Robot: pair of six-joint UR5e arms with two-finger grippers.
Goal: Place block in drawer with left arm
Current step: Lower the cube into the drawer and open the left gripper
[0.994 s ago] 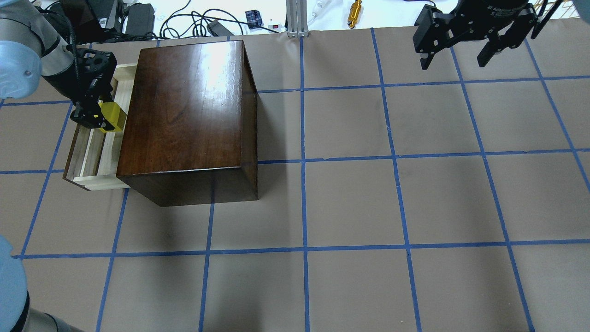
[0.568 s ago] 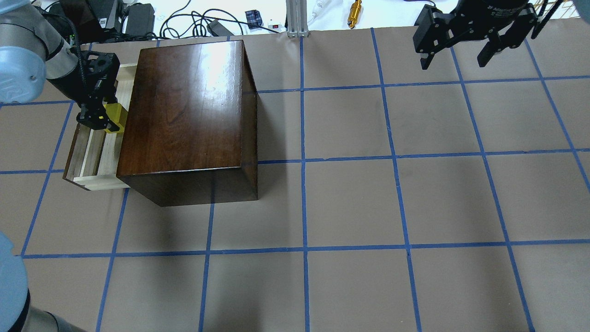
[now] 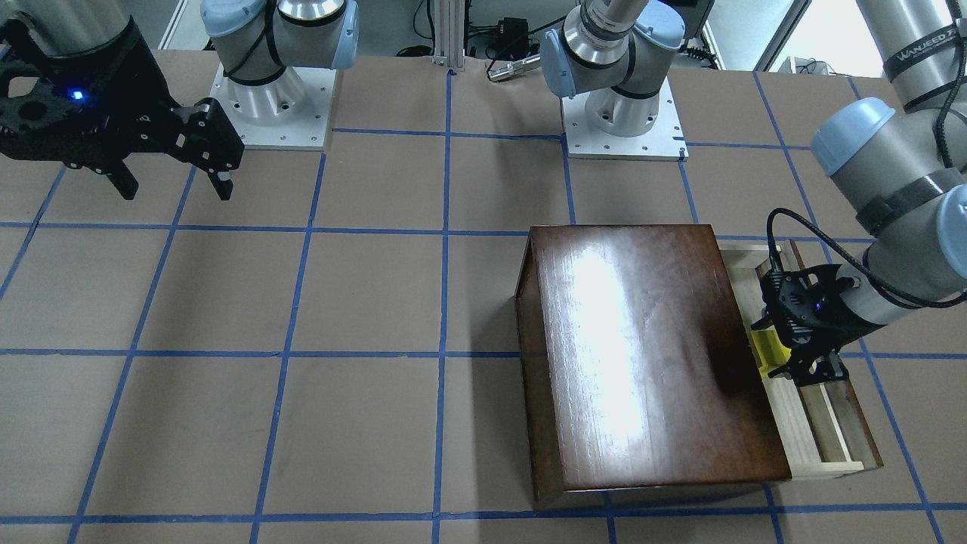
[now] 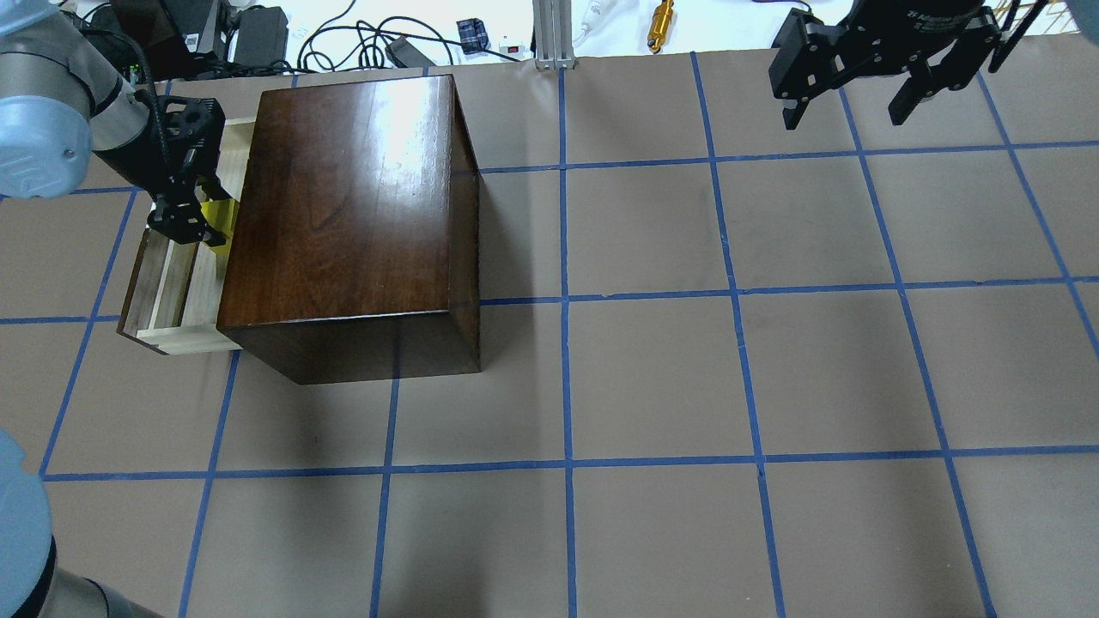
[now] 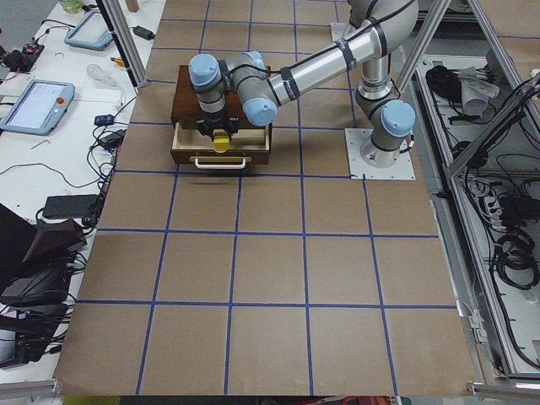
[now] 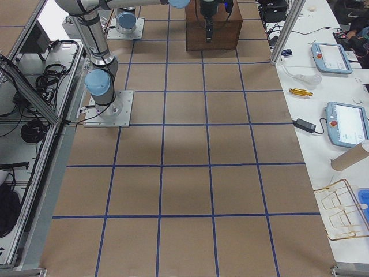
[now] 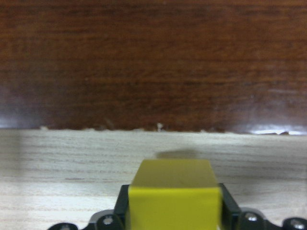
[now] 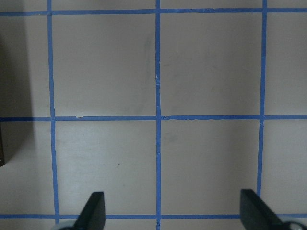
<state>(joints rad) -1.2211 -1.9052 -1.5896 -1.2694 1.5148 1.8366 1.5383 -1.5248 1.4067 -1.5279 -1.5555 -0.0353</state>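
Broad blue-taped squares of the brown desk [image 4: 652, 378] run unbroken from the glossy dark brown wooden box [image 4: 343, 197] to the near and right edges. The box stands by the far left corner, its shallow pale-wood drawer [image 4: 185, 339] pulled out toward the left edge. Low inside the drawer, the left gripper [image 4: 185, 227] releases the small bright yellow cube [image 4: 220, 216], plain-faced, just beside the box front. The right gripper [image 4: 843, 118] hangs spread and empty near the far right corner.
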